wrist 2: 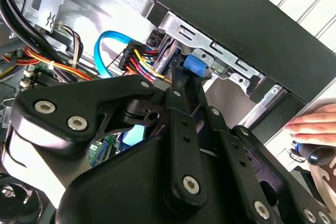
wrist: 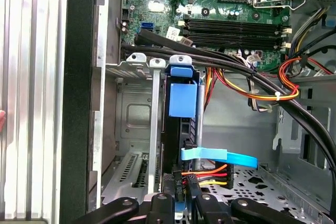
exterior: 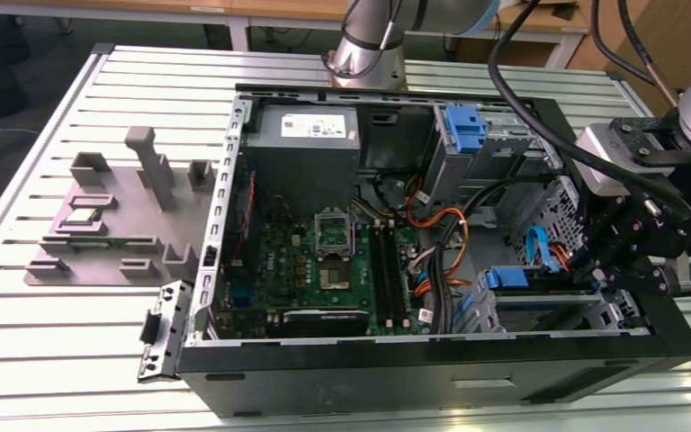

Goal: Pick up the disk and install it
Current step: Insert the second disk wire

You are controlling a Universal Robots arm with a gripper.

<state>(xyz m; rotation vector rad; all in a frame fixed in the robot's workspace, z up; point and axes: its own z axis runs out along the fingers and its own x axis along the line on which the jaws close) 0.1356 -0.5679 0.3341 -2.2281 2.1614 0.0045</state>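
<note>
In the exterior view, an open computer case [exterior: 442,360] is lying on its side on a slatted metal tabletop [exterior: 82,342], with the green motherboard [exterior: 321,261] facing up. A grey fixture [exterior: 105,225] is sitting on the tabletop toward the exterior view's left, well apart from the case's inside. The gripper [exterior: 604,261] is reaching down into the case's corner at the exterior view's right, just above the drive cage [exterior: 538,306]. The blue end of the disk [exterior: 507,277] is showing in that cage, beside a light-blue data cable [exterior: 535,247]. A bare blue bracket [exterior: 468,126] is standing in the far bay.

In the second wrist view, the black linkages of the gripper [wrist 2: 178,85] are converging on the blue tab of the disk [wrist 2: 195,66], which is sitting in the metal bay against the case's black wall. The jaws are appearing pressed close together at the disk's end, though whether they are pinching it I cannot tell. A person's hand [wrist 2: 315,127] is resting outside the case.

In the first wrist view, the disk [wrist: 182,98] is standing edge-on in the cage slot, its blue carrier [wrist: 181,71] facing the motherboard [wrist: 210,3]. Red, yellow and orange power wires [wrist: 207,174] and the light-blue cable [wrist: 220,157] are plugging in at its near end, just beside the gripper [wrist: 178,203]
</note>
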